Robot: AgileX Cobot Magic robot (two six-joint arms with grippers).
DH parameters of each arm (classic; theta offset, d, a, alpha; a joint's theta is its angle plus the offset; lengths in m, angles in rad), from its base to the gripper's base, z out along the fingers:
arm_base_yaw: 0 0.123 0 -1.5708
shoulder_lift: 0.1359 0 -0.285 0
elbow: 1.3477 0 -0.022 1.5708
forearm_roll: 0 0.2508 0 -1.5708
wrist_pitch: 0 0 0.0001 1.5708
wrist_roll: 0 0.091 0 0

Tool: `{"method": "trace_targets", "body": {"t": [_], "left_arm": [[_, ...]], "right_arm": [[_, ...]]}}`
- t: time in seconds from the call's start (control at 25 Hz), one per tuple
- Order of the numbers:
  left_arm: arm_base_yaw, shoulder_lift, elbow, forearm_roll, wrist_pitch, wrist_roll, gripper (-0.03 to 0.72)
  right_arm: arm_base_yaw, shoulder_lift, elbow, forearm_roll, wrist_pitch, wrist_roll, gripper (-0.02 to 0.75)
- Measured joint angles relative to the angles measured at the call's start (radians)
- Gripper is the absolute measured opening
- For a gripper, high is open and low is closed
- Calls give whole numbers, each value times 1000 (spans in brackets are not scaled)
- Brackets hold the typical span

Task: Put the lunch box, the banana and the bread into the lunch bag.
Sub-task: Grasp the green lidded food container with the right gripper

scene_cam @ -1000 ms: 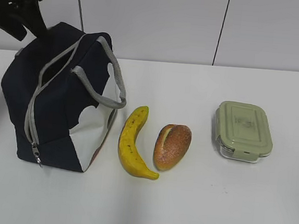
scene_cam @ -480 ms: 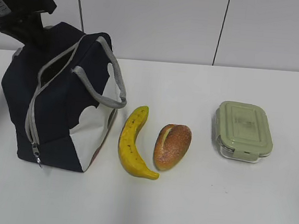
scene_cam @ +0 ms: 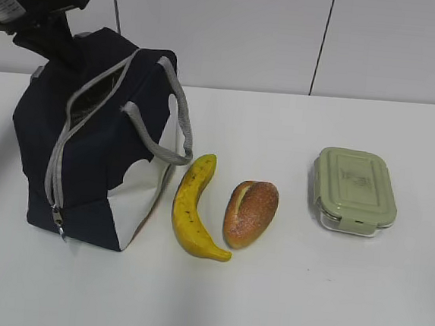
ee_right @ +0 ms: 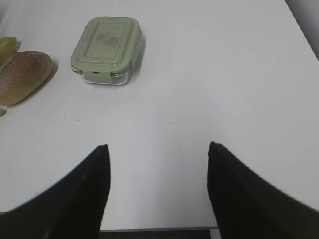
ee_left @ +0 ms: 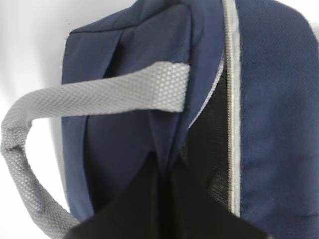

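**Left gripper clamped on bag edge; food items not yet loaded**

The left gripper (ee_left: 162, 172) has its jaws together, pinching a fold of navy fabric at the rear rim of the lunch bag (scene_cam: 96, 160), just beside the zipper opening. A grey webbing handle (ee_left: 99, 94) crosses directly in front of it. The bag is soft and collapsible; judged from its slack walls, it will yield and shift when pulled, so a hold on the stiffer zipper edge or the webbing suits it better than one on the panel. The opening gapes in a narrow slit, and no contents can be made out inside.

Away from this gripper, beyond the bag's white side panel, the banana (scene_cam: 192, 206) and the bread (scene_cam: 250, 213) lie side by side on the surface (scene_cam: 266, 304), near each other but apart. Both appear light; the banana bruises easily and the bread crushes, so a gentle hold across the middle is advised.

The right gripper (ee_right: 157, 164) hangs with jaws apart, holding nothing. Ahead and to its left sits the lunch box (ee_right: 105, 50), lid closed, contents not discernible. It looks rigid and smooth; grasp it across the short sides.
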Motion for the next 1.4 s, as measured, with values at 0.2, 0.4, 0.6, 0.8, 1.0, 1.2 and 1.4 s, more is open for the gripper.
{"method": "trace_targets", "body": {"t": [0.2, 0.4, 0.6, 0.8, 1.0, 1.2, 1.4], "left_arm": [[0, 0, 0, -20, 0, 0, -3], [0, 0, 0, -21, 0, 0, -3], [0, 0, 0, -21, 0, 0, -3], [0, 0, 0, -21, 0, 0, -3], [0, 0, 0, -21, 0, 0, -3], [0, 0, 0, -21, 0, -1, -3], [0, 0, 0, -21, 0, -1, -3]], "right_arm": [[0, 0, 0, 0, 0, 0, 458], [0, 0, 0, 0, 0, 0, 458], [0, 0, 0, 0, 0, 0, 458], [0, 0, 0, 0, 0, 0, 458], [0, 0, -11, 12, -15, 0, 458], [0, 116, -51, 48, -110, 0, 459], [0, 351, -112, 153, -192, 0, 459]]}}
